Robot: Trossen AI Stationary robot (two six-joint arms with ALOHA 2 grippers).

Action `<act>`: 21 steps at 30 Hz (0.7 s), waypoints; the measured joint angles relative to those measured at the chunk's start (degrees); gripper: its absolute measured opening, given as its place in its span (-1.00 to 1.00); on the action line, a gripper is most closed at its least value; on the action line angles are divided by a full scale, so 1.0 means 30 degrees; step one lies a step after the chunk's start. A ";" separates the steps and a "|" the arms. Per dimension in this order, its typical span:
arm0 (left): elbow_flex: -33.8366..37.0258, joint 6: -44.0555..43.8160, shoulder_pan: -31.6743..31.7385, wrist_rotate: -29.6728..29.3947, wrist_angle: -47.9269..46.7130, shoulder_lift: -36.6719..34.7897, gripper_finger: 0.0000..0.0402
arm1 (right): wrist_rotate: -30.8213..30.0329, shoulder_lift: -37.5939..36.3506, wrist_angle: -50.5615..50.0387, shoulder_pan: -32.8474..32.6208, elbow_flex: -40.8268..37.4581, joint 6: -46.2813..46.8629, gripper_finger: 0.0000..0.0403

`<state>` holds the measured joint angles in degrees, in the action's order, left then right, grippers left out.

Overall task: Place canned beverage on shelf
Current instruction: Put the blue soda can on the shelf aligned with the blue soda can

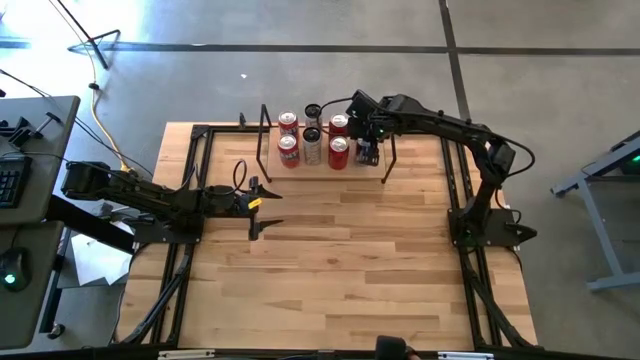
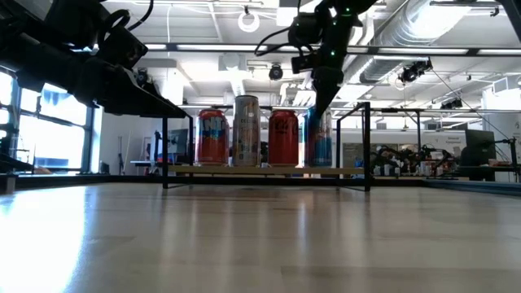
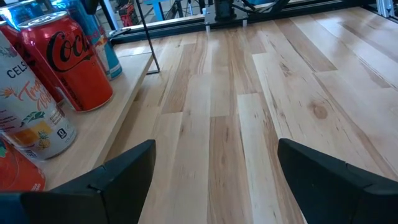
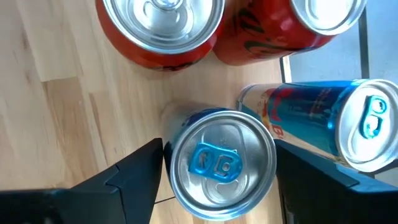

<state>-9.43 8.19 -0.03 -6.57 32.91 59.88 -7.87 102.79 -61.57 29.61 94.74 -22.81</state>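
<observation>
Fingers (image 4: 134,180) flank one blue can (image 4: 221,163); perhaps seven cans shelved.

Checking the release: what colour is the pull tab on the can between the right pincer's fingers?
Blue tab on a silver lid, clearest in the right wrist view.

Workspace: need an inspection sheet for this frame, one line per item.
Surface: light-wood table, bare in front of the shelf.
Job's things: shelf at the far edge, holding several upright cans; blue can standing between the right gripper's fingers.
Clutter: nothing seen.
Grippers: right gripper above the shelf's right end, open around the blue can; left gripper open, waiting over the table's left side, empty.
Cables: yellow cable on the floor, left.
Surroundings: concrete floor; desk with keyboard at left.
</observation>
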 joint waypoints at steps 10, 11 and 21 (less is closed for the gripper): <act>0.0000 0.0153 0.0000 0.0000 0.0007 0.0002 0.63 | -0.0301 -0.0047 -0.0701 -0.0358 0.1499 0.0107 0.40; 0.0000 0.0146 0.0000 0.0000 0.0007 0.0002 0.63 | -0.0315 -0.0051 -0.0829 -0.0462 0.1795 0.0147 0.40; 0.0000 0.0007 0.0000 0.0000 -0.0007 0.0005 0.63 | -0.1866 -0.0156 -0.3149 -0.1457 0.3585 0.1349 0.14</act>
<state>-9.43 8.21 -0.03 -6.57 32.88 59.89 -13.47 102.32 -71.01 25.24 105.49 -18.76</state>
